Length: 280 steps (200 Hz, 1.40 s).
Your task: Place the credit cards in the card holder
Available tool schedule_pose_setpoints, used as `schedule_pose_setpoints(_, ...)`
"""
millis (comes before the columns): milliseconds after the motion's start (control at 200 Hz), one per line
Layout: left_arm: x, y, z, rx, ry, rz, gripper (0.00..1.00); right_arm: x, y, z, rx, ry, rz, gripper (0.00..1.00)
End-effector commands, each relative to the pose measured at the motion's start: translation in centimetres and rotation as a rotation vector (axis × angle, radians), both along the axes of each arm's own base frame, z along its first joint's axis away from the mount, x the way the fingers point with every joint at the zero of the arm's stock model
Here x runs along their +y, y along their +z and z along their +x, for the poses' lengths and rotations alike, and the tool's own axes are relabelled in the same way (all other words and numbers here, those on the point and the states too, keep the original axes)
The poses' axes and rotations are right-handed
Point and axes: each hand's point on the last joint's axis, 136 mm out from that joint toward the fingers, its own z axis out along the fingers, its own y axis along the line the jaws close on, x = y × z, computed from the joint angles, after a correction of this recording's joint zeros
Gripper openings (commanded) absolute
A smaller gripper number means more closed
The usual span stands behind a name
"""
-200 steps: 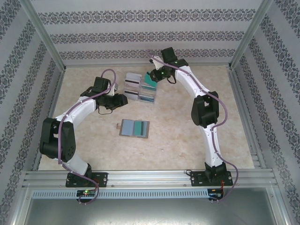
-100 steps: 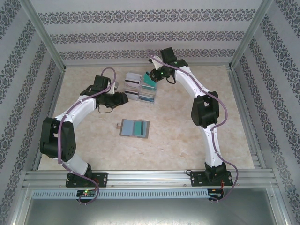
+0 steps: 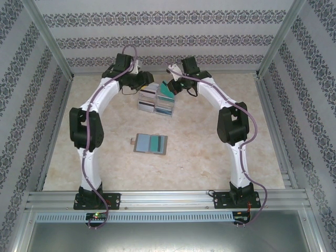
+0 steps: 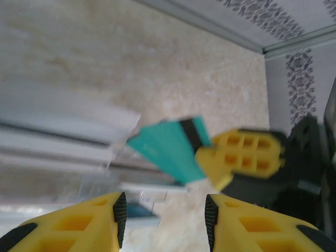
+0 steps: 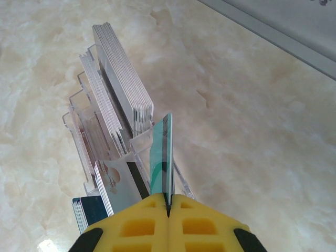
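top view: thin teal plastic card (image 3: 167, 89) pinched in right gripper (image 3: 171, 86) at far right corner of clear four-compartment tray (image 3: 156, 106); flat grey bifold card holder (image 3: 143, 143) lying open, well apart, nearer the bases. left wrist: left gripper (image 4: 165, 212) released, nothing between jaws, facing the card. right wrist: clenched on card's edge, beside white-grey card stacks (image 5: 123, 79). recommended: lift straight up, clear of stacks, before carrying to holder.

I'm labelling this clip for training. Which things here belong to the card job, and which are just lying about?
In the job: teal card pinched in the right gripper; stacked cards; open card holder.
Just there: clear tray storing them; patterned walls.
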Motion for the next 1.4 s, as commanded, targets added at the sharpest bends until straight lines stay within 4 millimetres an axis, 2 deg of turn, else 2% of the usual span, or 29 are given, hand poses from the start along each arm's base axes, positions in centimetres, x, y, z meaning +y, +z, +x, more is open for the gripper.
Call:
schedule_pose_setpoints(0, -2.2, 0.2, 0.2, 0.083, -0.018, -0.045, 0.46, 1.3, 0.5, -1.8, -0.020, 0.082, -0.010, 0.02)
schedule_pose_setpoints(225, -2.6, 0.1, 2.4, 0.066, 0.015, -0.064, 0.46, 1.9, 0.5, -3.2, 0.013, 0.143, 0.029, 0.00)
schedule_pose_setpoints(415, -4.3, -0.4, 1.6, 0.047, -0.084, -0.064, 0.41, 1.8, 0.5, -3.3, 0.024, 0.141, 0.042, 0.00)
schedule_pose_setpoints(620, -4.2, -1.4, 1.1, 0.050, -0.143, -0.008, 0.39, 1.9, 0.4, -3.2, 0.007, 0.139, 0.021, 0.00)
schedule_pose_setpoints(704, -5.0, -0.6, 0.9, -0.036, -0.254, -0.015, 0.42, 2.0, 0.4, -3.2, 0.011, 0.142, 0.027, 0.00)
schedule_pose_setpoints(869, -4.8, 0.0, 1.4, -0.282, -0.469, 0.082, 0.45, 2.0, 0.3, -3.3, 0.020, 0.148, 0.032, 0.00)
schedule_pose_setpoints(1029, -4.2, 1.3, 1.9, -0.460, -0.597, 0.030, 0.45, 2.0, 0.6, -3.3, 0.022, 0.148, 0.039, 0.00)
schedule_pose_setpoints(1189, -3.7, 0.1, 2.0, -0.530, -0.674, 0.026, 0.42, 2.0, 0.7, -3.4, 0.026, 0.148, 0.043, 0.01)
schedule_pose_setpoints(1394, -4.1, 0.0, 1.9, -0.604, -0.745, -0.022, 0.41, 1.9, 1.0, -3.3, 0.024, 0.149, 0.036, 0.01)
